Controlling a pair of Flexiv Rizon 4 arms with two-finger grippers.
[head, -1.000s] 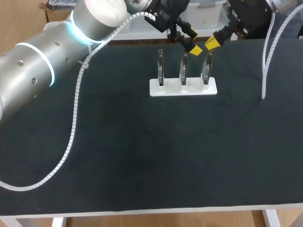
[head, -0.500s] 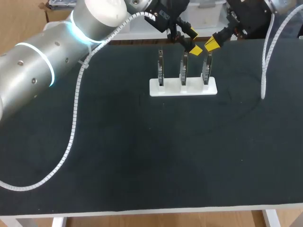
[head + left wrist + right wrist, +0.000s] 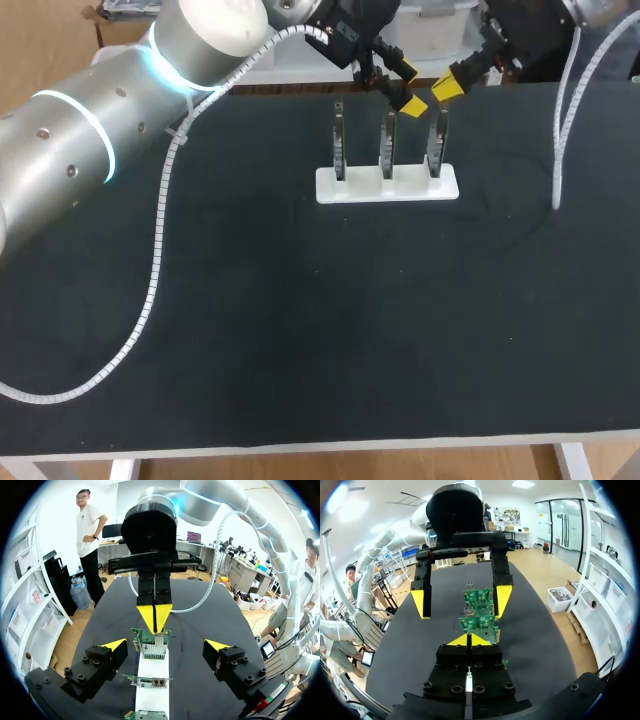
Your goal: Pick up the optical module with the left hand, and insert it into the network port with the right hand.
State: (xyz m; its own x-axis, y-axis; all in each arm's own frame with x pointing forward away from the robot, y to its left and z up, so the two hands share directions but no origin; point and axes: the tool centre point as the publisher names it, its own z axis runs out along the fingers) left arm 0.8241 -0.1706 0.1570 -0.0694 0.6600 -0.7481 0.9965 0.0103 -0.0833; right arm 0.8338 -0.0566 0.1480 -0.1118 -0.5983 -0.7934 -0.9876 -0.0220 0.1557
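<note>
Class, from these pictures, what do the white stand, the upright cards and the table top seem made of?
White stand: probably plastic, smooth uniform white. Upright cards: green circuit board with shiny metal parts. Table top: matte black, perhaps a mat or cloth; unclear.

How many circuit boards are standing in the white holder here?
3 circuit boards: one at the white holder's left end, one in the middle, one at its right end. None seems hidden.
</note>
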